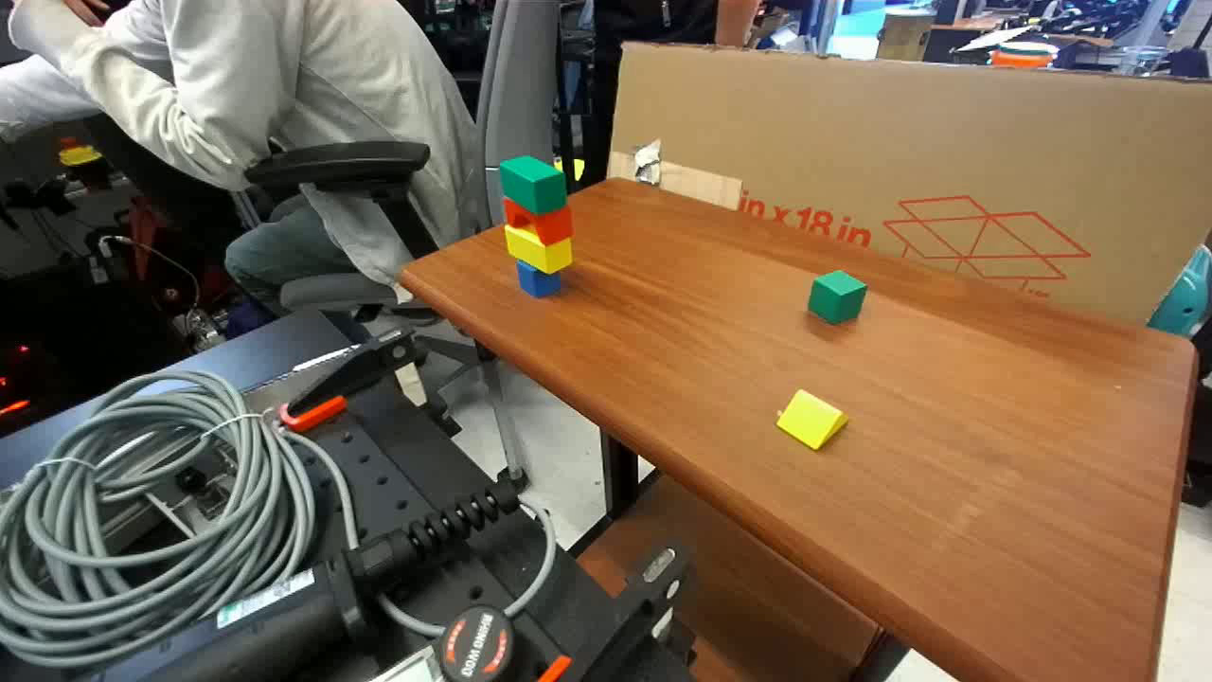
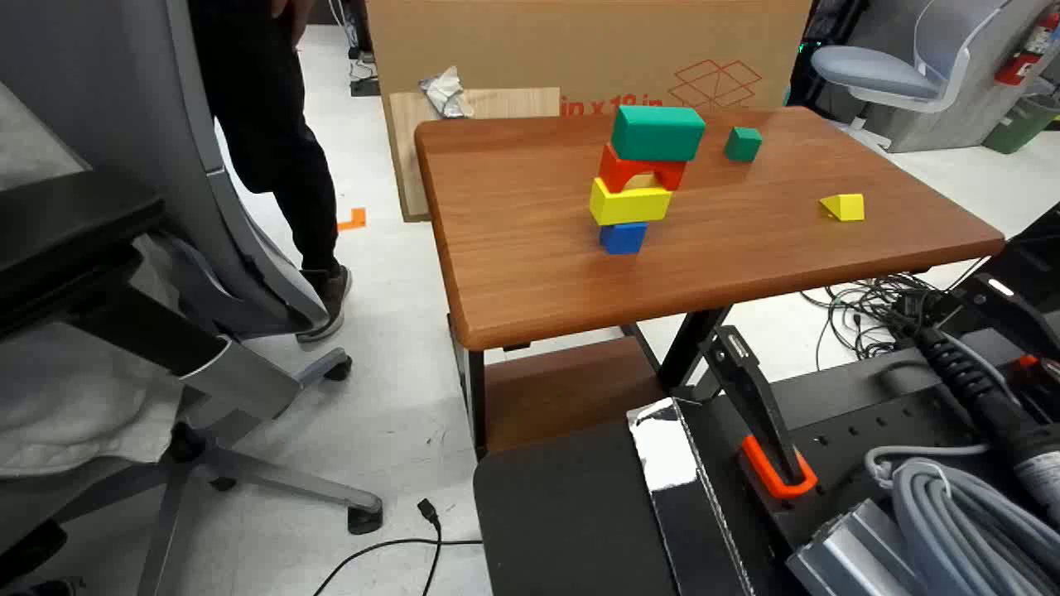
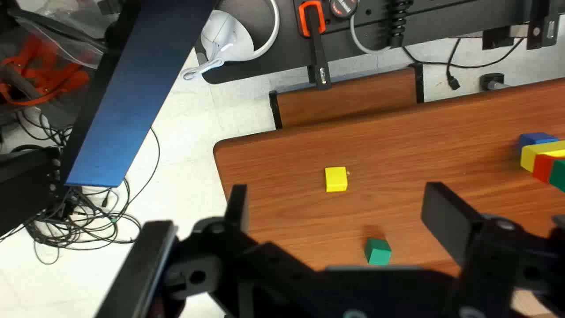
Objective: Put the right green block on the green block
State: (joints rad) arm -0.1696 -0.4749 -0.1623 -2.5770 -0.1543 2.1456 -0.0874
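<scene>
In an exterior view, green block (image 1: 533,185) caps the red, yellow and blue stack (image 1: 541,250) at left on the bench (image 1: 682,313), then yellow wedge (image 1: 811,420), then right green block (image 1: 837,297) sitting directly on the bench, well apart from the stack. Wrist view has the end effector (image 3: 337,203) with jaws spread wide, holding nothing. I'd call progress zero: green block is in place, but grasp, lift and place on top all left to do.

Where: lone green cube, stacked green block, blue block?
Lone green cube (image 2: 743,148): in an exterior view, front face.
Stacked green block (image 2: 658,136): in an exterior view, front face.
Blue block (image 2: 625,238): in an exterior view, front face.
</scene>
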